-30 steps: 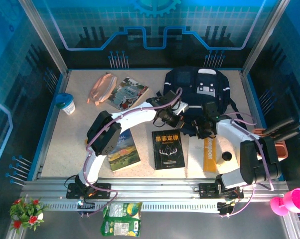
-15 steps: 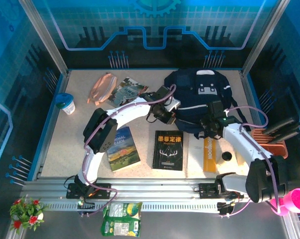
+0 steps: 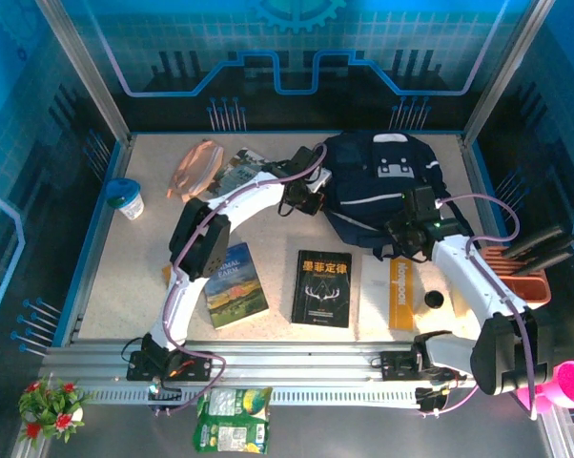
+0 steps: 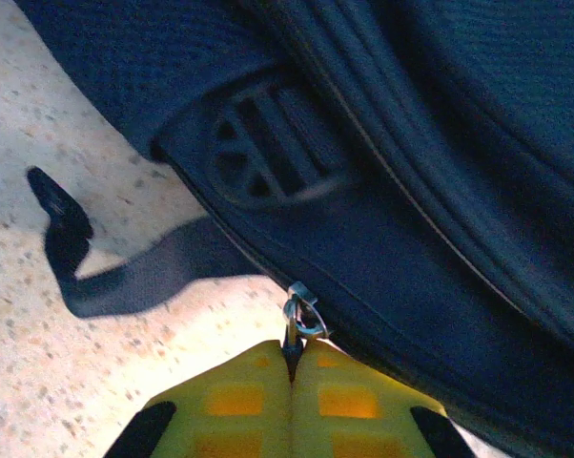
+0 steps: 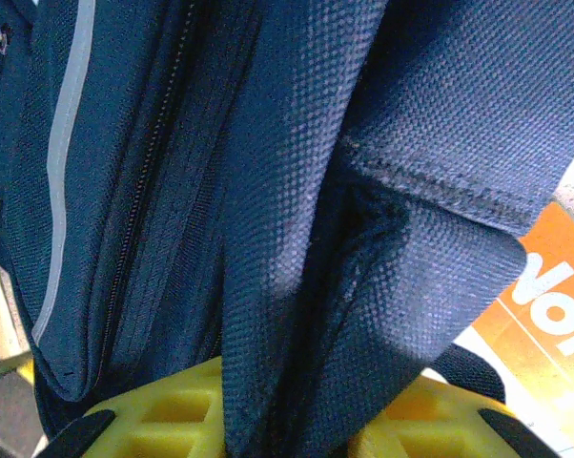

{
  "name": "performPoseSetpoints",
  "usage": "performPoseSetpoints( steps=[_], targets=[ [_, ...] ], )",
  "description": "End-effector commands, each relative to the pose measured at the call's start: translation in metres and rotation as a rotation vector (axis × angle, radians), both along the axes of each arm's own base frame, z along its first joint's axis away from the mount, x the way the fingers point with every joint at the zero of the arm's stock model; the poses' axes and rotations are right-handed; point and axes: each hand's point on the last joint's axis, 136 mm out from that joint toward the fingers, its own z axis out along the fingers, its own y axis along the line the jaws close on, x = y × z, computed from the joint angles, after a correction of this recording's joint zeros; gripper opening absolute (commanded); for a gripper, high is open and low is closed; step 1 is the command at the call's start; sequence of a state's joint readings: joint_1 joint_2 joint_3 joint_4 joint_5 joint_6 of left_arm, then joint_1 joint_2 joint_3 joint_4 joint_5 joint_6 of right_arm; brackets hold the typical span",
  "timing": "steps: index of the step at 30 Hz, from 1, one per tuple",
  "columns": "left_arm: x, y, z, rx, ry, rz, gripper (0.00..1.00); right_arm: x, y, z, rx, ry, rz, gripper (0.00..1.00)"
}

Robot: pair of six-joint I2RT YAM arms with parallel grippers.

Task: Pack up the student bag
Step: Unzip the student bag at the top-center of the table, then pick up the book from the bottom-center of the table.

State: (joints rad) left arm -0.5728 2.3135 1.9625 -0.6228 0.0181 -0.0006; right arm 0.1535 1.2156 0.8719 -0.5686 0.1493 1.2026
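The student bag (image 3: 378, 191), a large dark navy fabric backpack with a thin pale stripe and a white patch, lies at the far right of your speckled beige table (image 3: 134, 286). Nearer to you, three flat things lie in a row, apart from one another. A book with a green landscape cover (image 3: 233, 281) is on the left, a black rectangular book with a gold emblem (image 3: 322, 287) is in the middle, and a long orange paper notebook (image 3: 399, 296) is on the right, just beside the bag's near edge.

Your right gripper (image 5: 292, 415) sits at that near edge with its yellow pads (image 5: 163, 410) pressed onto a thick fold of the bag's cloth. The stripe and a zip line run to its left.

Your left gripper (image 4: 292, 367) is at the bag's left side. Its jaws are fully together, and they pinch the small metal zip ring (image 4: 301, 315) at their very tips.
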Motion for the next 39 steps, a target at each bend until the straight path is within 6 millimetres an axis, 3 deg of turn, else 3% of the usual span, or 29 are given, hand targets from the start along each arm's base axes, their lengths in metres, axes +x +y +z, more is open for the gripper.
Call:
performPoseSetpoints(
  steps=[1,5,8,11,18,22,25,28,31,39],
  targets=[
    [0.036,0.011,0.011,0.015,-0.083,0.068,0.0,0.012,0.002,0.031,0.014,-0.086,0.031,0.28],
    [0.049,0.009,0.016,-0.013,-0.093,0.088,0.0,0.014,0.011,0.031,0.048,-0.092,0.059,0.28],
    [0.049,0.013,0.022,-0.034,-0.076,0.118,0.1,0.018,0.02,0.028,0.075,-0.091,0.078,0.28],
    [0.035,0.022,0.034,-0.08,0.007,0.15,0.3,0.026,0.033,0.023,0.099,-0.095,0.104,0.28],
    [-0.005,0.058,0.059,-0.138,0.056,0.269,0.53,0.055,0.066,0.009,0.118,-0.088,0.175,0.28],
    [-0.032,0.074,0.064,-0.161,0.075,0.34,0.63,0.062,0.07,-0.007,0.072,-0.052,0.195,0.3],
    [-0.051,0.085,0.065,-0.182,0.094,0.392,0.69,0.062,0.062,-0.016,-0.012,-0.036,0.236,0.4],
    [-0.07,0.09,0.063,-0.221,0.14,0.434,0.74,0.054,0.054,-0.02,-0.089,-0.016,0.304,0.59],
    [-0.09,0.092,0.057,-0.266,0.193,0.474,0.78,0.041,0.056,-0.013,-0.135,-0.016,0.418,0.71],
    [-0.143,0.087,0.042,-0.422,0.362,0.559,0.81,-0.029,0.077,-0.006,-0.165,0.045,0.639,0.76]
  ],
)
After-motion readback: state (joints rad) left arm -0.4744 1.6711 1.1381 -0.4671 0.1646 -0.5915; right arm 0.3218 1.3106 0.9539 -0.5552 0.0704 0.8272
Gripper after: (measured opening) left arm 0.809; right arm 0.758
